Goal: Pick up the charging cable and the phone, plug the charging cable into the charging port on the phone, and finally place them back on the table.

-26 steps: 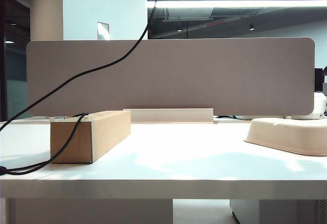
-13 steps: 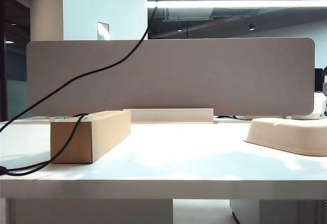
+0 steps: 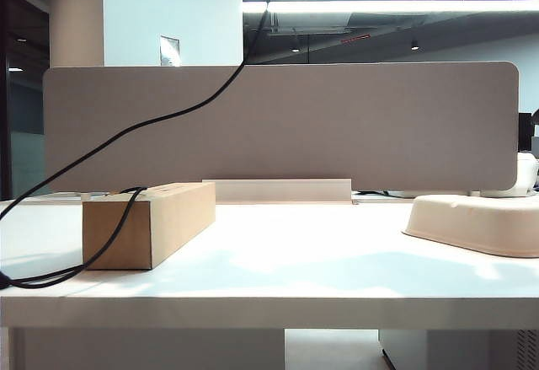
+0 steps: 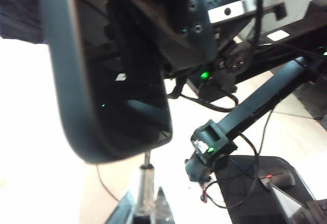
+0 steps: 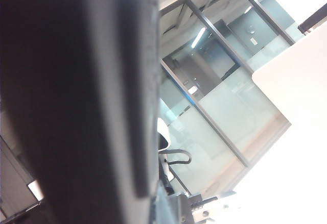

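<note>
1. Table (image 3: 337, 302), wide, white and flat, lies well below both of my grippers, which sit above what the exterior view takes in.
2. The grey fabric divider panel (image 3: 337, 126) stands along the table's far edge, also below the grippers.
3. The beige moulded pulp tray (image 3: 476, 222) rests on the table on the right gripper's side, well apart from it.
4. The brown cardboard box (image 3: 147, 222) rests on the table on the left gripper's side, far beneath it.
5. The slim black phone (image 4: 117, 91), with rounded corners and a glossy dark screen, is up in the air. It hangs just off the tips of the left gripper, with its short edge turned toward them.
6. In the right wrist view the phone (image 5: 71, 101) fills about the left half of the frame as a dark slab close to the camera.
7. The right gripper (image 4: 168, 30) is pressed together on the phone at the end away from the left gripper.
8. The long thin black charging cable (image 3: 152, 121) climbs from the table's left edge, crosses the box and runs up out of the exterior view toward the grippers.
9. The left gripper (image 4: 144, 211) is pinched on the cable's pale plug body (image 4: 145, 188).
10. The silver plug tip (image 4: 147, 157) reaches out from the left gripper and meets the phone's short edge.
11. The charging port is hidden behind that tip, so I cannot tell whether the plug is fully seated.
</note>
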`<move>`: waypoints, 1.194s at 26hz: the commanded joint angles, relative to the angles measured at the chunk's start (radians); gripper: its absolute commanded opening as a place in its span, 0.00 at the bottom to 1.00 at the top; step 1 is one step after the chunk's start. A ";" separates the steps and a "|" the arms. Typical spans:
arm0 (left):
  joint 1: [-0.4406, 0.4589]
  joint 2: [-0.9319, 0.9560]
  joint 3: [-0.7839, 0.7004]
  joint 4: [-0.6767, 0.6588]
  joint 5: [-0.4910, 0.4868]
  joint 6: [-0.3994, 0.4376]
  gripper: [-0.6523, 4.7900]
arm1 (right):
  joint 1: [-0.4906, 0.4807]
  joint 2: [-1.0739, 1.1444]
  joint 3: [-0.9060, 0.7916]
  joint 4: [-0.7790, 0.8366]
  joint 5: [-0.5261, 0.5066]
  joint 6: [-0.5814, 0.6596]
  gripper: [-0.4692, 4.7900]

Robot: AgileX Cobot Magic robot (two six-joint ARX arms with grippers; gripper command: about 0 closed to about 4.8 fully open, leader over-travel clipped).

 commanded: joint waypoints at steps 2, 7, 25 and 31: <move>0.002 0.002 0.011 0.074 -0.023 -0.014 0.11 | 0.014 -0.001 -0.002 -0.024 -0.155 -0.003 0.07; 0.001 0.003 0.011 0.092 -0.023 -0.020 0.11 | 0.018 0.000 -0.002 -0.071 -0.175 -0.020 0.07; 0.042 0.055 0.011 -0.089 -0.086 -0.002 0.30 | 0.015 0.011 -0.002 -0.196 -0.192 -0.217 0.07; 0.092 0.056 0.011 -0.285 -0.106 0.110 0.40 | 0.013 0.012 -0.002 -0.199 -0.146 -0.232 0.07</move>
